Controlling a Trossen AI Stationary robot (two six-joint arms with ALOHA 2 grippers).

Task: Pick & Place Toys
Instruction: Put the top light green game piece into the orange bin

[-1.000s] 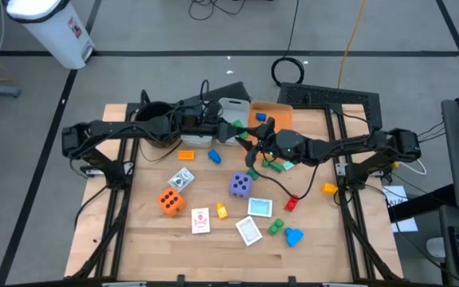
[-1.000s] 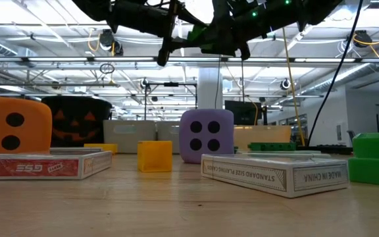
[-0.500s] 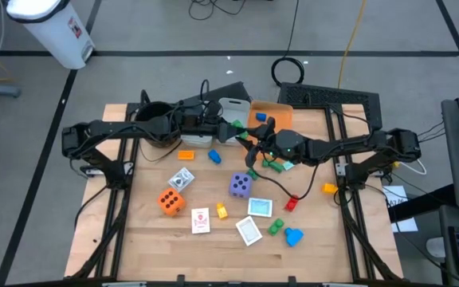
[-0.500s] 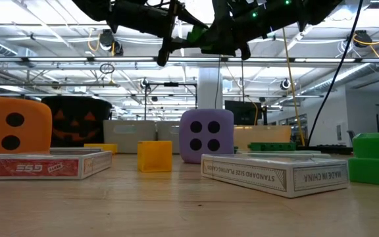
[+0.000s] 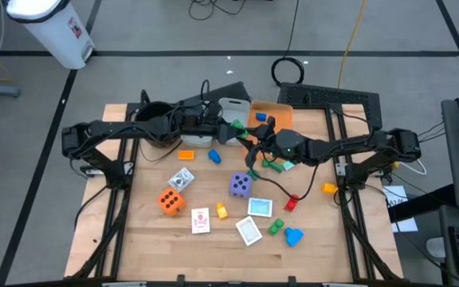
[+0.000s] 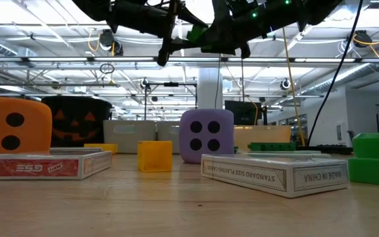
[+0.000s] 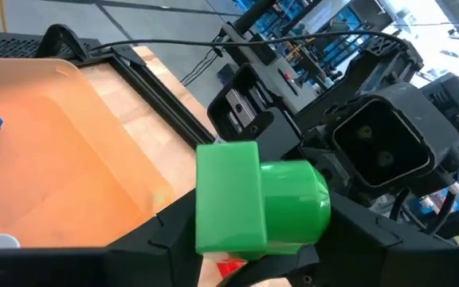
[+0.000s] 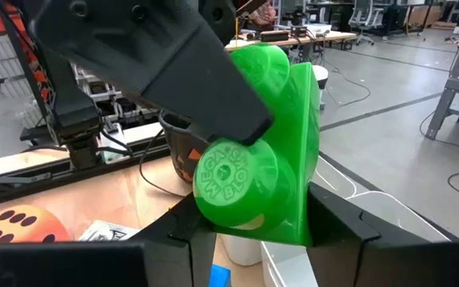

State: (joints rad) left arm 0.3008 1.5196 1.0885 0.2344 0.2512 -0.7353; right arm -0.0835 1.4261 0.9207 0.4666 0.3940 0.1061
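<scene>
High over the table's middle, a green two-stud block (image 8: 269, 135) hangs between both grippers. My left gripper (image 5: 235, 131) reaches in from the left and my right gripper (image 5: 253, 142) from the right, and the right is shut on one end of the block while the left is opening to let go of the other. Their tips almost meet. In the low view the block (image 6: 195, 31) shows far above the tabletop. Below lie other toys: an orange die (image 5: 170, 201), a purple die (image 5: 241, 185), card boxes (image 5: 201, 219) (image 5: 260, 207) and small coloured blocks (image 5: 293, 236). My left gripper is opening to let go of one end of the block, still between its two fingers, one on the flat underside (image 7: 204, 219) and one (image 8: 174, 64) over a stud's top. The fingers come in about level from the table's left. The block is lifted clear of the table. My right gripper pinches the block's other end between its two fingers, one by the lower stud (image 8: 213, 211) and one against the flat underside (image 8: 313, 207). The fingers come in level from the table's right, and the block stands up out of them.
An orange bin (image 5: 271, 115) holding a blue block and a grey bin (image 5: 231, 108) stand at the far edge behind the grippers. A black pot (image 5: 154, 119) stands at the far left. Black frame rails run along both sides of the wooden table (image 5: 134, 239).
</scene>
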